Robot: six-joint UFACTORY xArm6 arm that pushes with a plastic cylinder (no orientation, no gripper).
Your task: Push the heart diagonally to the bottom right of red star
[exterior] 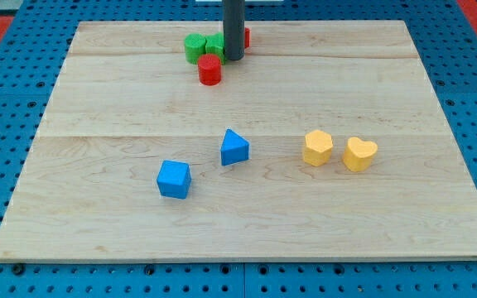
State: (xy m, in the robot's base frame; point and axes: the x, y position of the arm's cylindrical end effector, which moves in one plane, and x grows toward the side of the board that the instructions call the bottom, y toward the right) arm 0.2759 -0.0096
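1. I have no pincer to open or clench, so there is nothing to release or grasp; I end in a dark rod, and my tip rests on the wooden board near the view's top edge.
2. My tip sits inside a tight cluster: a green block and a second green block lie just to its view-left, and a red cylinder is just below and to the left.
3. A red block, mostly hidden behind my rod, pokes out just to the tip's right; I judge this to be the red star, though its shape cannot be made out.
4. The yellow heart lies well apart from my tip, far down and to the view's right, touching nothing I can push with now.
5. It is pale yellow, with two rounded lobes on top. Just to its left sits another yellow block of unclear shape.
6. A blue triangle and a blue cube lie well below my tip.
7. Judging by this layout, the heart is already lower right of the star, but distant; it likely needs pushing closer.
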